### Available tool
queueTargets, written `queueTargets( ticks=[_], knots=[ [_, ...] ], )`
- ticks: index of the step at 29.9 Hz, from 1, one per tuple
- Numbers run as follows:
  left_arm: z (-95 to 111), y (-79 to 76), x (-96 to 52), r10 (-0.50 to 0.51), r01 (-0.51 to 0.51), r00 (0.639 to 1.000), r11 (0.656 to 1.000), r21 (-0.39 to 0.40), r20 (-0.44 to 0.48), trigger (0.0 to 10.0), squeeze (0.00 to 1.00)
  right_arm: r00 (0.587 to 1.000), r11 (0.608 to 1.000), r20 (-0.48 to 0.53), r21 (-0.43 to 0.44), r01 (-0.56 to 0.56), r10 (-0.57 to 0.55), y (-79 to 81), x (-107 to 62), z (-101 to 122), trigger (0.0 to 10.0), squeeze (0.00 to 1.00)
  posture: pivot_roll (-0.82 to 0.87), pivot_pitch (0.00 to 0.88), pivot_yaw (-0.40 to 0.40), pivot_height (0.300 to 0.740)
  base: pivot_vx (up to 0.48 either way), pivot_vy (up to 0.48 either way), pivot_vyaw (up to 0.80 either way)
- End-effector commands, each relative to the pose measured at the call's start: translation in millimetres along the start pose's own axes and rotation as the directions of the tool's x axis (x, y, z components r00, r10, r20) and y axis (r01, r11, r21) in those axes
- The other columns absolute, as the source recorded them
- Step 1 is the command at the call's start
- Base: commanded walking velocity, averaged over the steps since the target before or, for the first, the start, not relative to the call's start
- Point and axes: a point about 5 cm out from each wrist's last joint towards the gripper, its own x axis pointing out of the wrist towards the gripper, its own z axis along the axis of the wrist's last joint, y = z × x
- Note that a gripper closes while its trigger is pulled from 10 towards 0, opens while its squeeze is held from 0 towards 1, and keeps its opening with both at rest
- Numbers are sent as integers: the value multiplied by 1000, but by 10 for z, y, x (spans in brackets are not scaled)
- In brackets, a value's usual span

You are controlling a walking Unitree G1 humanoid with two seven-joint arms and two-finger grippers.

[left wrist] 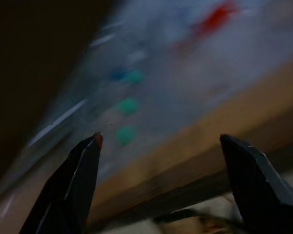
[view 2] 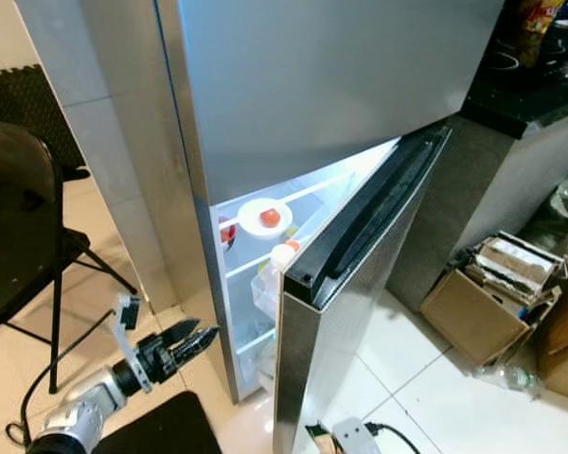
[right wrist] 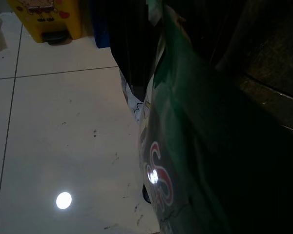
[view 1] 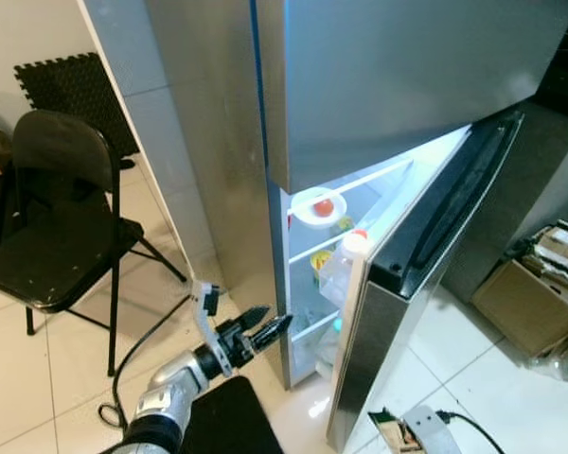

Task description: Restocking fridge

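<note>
Left gripper [view 1: 276, 326]: the two black fingers [left wrist: 78, 180] stand apart with nothing between them. The gripper is raised in front of the fridge [view 1: 360, 104], level with the lower compartment and just beside its open left edge. The left wrist view is blurred; it shows lit shelf surfaces with small green and blue spots and a red one.

Right gripper: the right wrist view looks down at white floor tile [right wrist: 53, 122] past a dark green packet [right wrist: 185, 161] with a red and white logo, which lies close against the camera. Whether the fingers grip it cannot be told.

Fridge: the upper door is closed. The lower door [view 1: 426, 274] stands open, swung toward the robot's right, and the interior is lit. On the upper shelf sits a white plate [view 1: 314, 206] carrying a red tomato [view 1: 324, 206]. A clear bottle with a red cap [view 1: 346, 260] stands in the door rack, just inside the door edge.

Surroundings: a black folding chair [view 1: 57, 218] stands on the floor well to the left. Cardboard boxes [view 2: 492, 293] lie on the floor to the right of the door.
</note>
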Motion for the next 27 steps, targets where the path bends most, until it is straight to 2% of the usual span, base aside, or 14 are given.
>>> queueTargets(
  ticks=[1,2,3,4,6,7,8,10,12,15,20,22,27],
  knots=[
    [-93,122,-128,123,-124,992,992,-12,-39,10000,0,1000,1000,-18,-13,7,-7,-8,0,-37,10000,0,-30,0,-14,740,0,0,0],
    [-165,161,-184,173,-175,983,984,-36,-57,10000,0,1000,1000,-18,-14,10,-11,-10,0,-36,10000,0,-30,0,-15,740,0,0,0],
    [-165,161,-184,173,-175,983,984,-36,-57,10000,0,1000,1000,-18,-14,10,-11,-10,0,-36,10000,0,-30,0,-15,740,0,0,0],
    [-268,204,-259,238,-244,967,968,-60,-87,10000,0,1000,1000,-17,-15,14,-14,-13,0,-36,10000,0,-32,0,-13,740,0,0,0],
    [-268,204,-259,238,-244,967,968,-60,-87,10000,0,1000,1000,-17,-15,14,-14,-13,0,-36,10000,0,-32,0,-13,740,0,0,0],
    [-346,235,-317,287,-296,952,952,-78,-107,10000,0,1000,1000,-17,-16,17,-17,-15,0,-36,10000,0,-32,0,-13,740,0,0,0],
    [-346,235,-317,287,-296,952,952,-78,-107,10000,0,1000,1000,-17,-16,17,-17,-15,0,-36,10000,0,-32,0,-13,740,0,0,0],
    [-504,294,-435,422,-437,897,892,-117,-133,10000,0,999,999,-34,-32,15,-16,-17,-2,-45,10000,0,-34,0,-13,740,0,0,-369],
    [-566,291,-447,458,-474,878,870,-134,-137,10000,0,999,999,-45,-44,13,-15,-18,-3,-51,10000,0,-34,0,-13,740,0,0,-741],
    [-575,272,-418,451,-467,883,874,-135,-133,10000,0,999,999,-48,-46,13,-15,-17,-3,-53,10000,0,-36,0,-16,740,0,0,-746],
    [-550,268,-346,480,-492,866,868,-63,-141,10000,0,999,999,-50,-47,14,-16,-14,-2,-53,10000,0,-41,0,-12,740,0,0,-747],
    [-477,255,-257,484,-490,867,871,-24,-123,10000,0,999,999,-49,-48,16,-18,-11,0,-53,10000,0,-41,0,-11,740,0,0,-750],
    [-420,247,-200,482,-485,870,874,1,-106,10000,0,999,999,-49,-49,17,-19,-9,0,-53,10000,0,-41,0,-11,740,0,0,-754]
  ],
)
